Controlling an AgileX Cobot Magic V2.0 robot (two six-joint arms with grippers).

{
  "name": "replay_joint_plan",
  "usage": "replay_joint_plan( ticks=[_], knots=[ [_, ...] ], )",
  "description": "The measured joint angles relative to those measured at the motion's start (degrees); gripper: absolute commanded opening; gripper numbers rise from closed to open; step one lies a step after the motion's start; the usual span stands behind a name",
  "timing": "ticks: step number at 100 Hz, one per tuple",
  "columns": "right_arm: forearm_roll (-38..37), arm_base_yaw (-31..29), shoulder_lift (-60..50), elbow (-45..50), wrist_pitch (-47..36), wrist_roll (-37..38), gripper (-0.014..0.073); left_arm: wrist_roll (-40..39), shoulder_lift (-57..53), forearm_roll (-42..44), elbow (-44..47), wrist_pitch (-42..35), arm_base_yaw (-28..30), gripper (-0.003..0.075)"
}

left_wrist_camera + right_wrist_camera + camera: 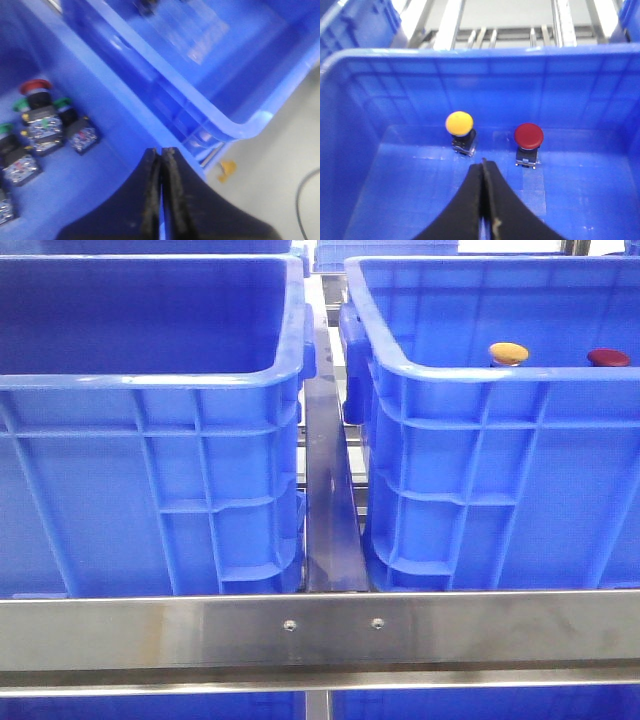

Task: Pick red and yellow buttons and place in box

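The yellow button [459, 123] and the red button [528, 135] stand upright side by side on small black bases on the floor of a blue crate with panel-lined inner walls, the box [485, 75]. In the front view their caps, the yellow button [508, 352] and the red button [608, 358], show just over the rim of the right-hand box [470, 370]. My right gripper [483, 161] is shut and empty, its tips well above both buttons. My left gripper [161, 151] is also shut and empty, above another blue crate. Neither gripper shows in the front view.
A second blue crate with smooth inner walls [150, 375] stands at the left, a narrow metal gap [328, 490] between the two. A steel rail [320, 630] runs across the front. Under my left gripper lie several switch units [45, 127], one red-capped [35, 86].
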Motion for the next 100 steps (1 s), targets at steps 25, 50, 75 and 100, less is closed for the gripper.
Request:
replay_joint_plan(
  ticks=[25,50,75,100],
  knots=[
    [0.00,0.26,-12.39,7.63,1.36,0.00,-0.0064,-0.24,-12.46,0.02,15.14,-14.60,0.00,-0.0020],
    [0.00,1.99,-26.77,15.58,2.89,0.00,-0.0064,-0.37,-26.40,0.02,30.07,-24.35,0.00,-0.0020],
    [0.00,2.08,-41.22,22.04,4.22,0.00,-0.0064,-0.37,-35.85,0.02,38.34,-25.11,0.00,-0.0020],
    [0.00,2.08,-45.06,22.82,6.48,0.00,-0.0064,-0.37,-37.46,-0.51,39.49,-25.01,0.00,-0.0020]
  ],
)
